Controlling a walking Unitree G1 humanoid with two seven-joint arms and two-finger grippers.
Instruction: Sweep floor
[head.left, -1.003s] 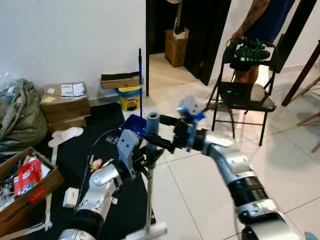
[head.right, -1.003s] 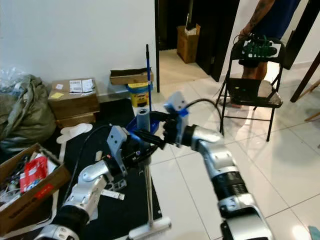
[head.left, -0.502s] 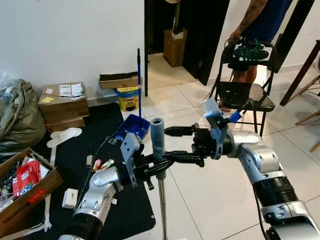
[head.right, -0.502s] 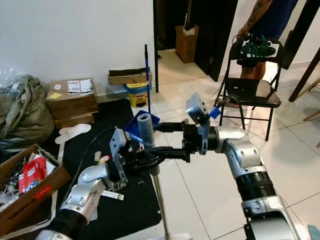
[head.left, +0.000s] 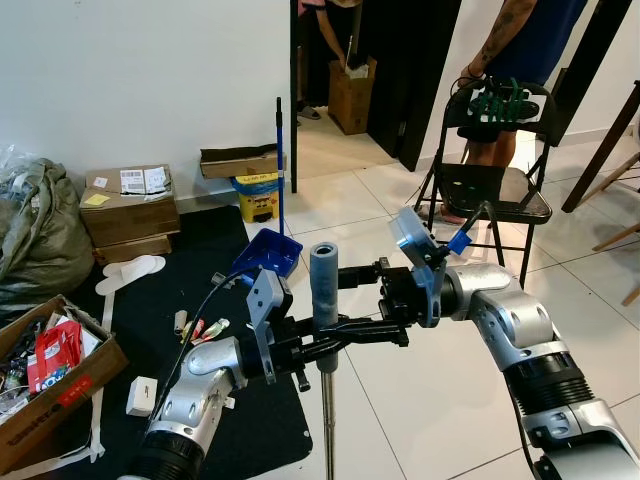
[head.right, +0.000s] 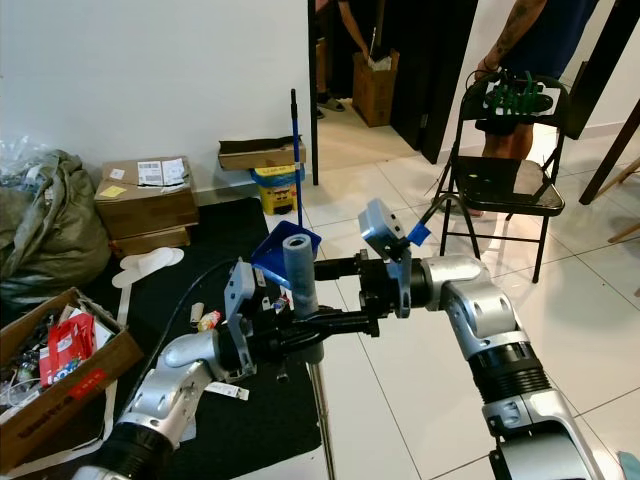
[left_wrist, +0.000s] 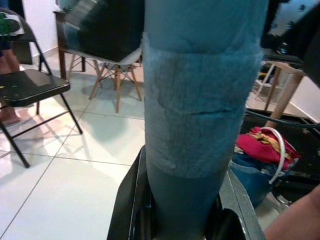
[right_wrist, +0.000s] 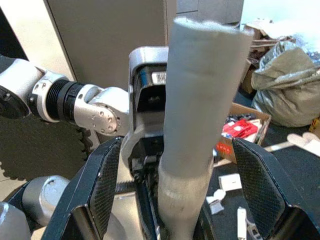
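As in the earlier frames, the right pincer (head.left: 345, 300) is open at the broom handle (head.left: 324, 290): its fingers are spread, one finger on each side of the handle with a gap visible in the right wrist view. The handle has been brought more nearly upright.

The left pincer (head.left: 300, 345) is found clenched on the handle, at the foot of the grey padded sleeve where the bare metal pole (head.left: 328, 420) begins. The broom is thus carried by the left arm alone, standing between the two arms; its head is not seen.

Handling is judged as follows. The pole appears thin, rigid and light, so little force should be called for. The sleeve looks soft and slightly rough, and should give a surer hold than the smooth metal below, which is likely to slip or turn in the fingers. A second hold on the sleeve, above the left pincer, is judged the sound place for the right.

The floor (head.left: 420, 400) is of pale glossy tile, hard and smooth, over which bristles should glide easily. A dark mat (head.left: 200, 250) lies to the left, strewn with small litter (head.left: 195, 328). A blue dustpan (head.left: 268, 255) stands near beyond the handle. Boxes (head.left: 125, 205) and a bag (head.left: 40, 230) are set along the wall; an open box (head.left: 50, 380) lies at lower left. A folding chair (head.left: 490, 180) and a person (head.left: 520, 50) behind it are noted to the right, and sweeping strokes should be kept away from both.
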